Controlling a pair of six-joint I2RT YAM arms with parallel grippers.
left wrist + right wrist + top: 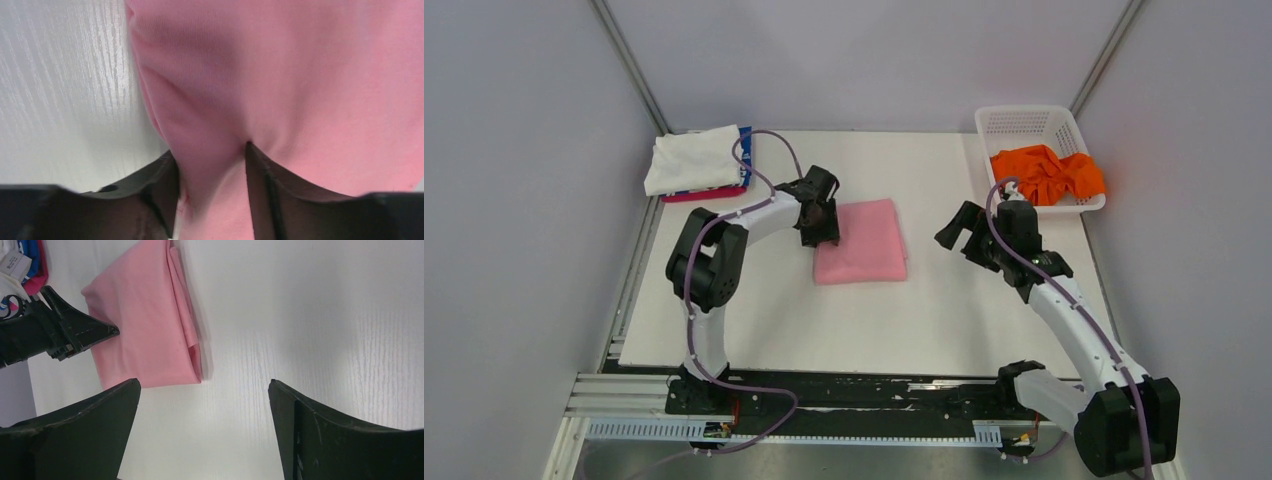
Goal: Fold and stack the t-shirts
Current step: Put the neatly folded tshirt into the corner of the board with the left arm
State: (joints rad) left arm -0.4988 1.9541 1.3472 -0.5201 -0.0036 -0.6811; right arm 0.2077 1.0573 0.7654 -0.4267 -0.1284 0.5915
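folded light pink t-shirt (864, 240) lies at table (904, 320) ctr. left gripper (827, 235) at shirt's 9 o'clock edge, fingers part-closed, cloth fold betw. them. right gripper (957, 230) at shirt's 3 o'clock, apart from it, fingers fully spread, holding nothing. orange t-shirt (1046, 175) in basket (1024, 122), 2 o'clock.

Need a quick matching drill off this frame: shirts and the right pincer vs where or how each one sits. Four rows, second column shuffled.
Column 1
1. pink shirt
2. orange shirt
3. white shirt
4. right pincer

Column 2
A. crumpled in the basket, far right
B. open, over a bare part of the table
C. folded flat, mid-table
D. on top of the pile, far left corner

Pairs: 1-C, 2-A, 3-D, 4-B
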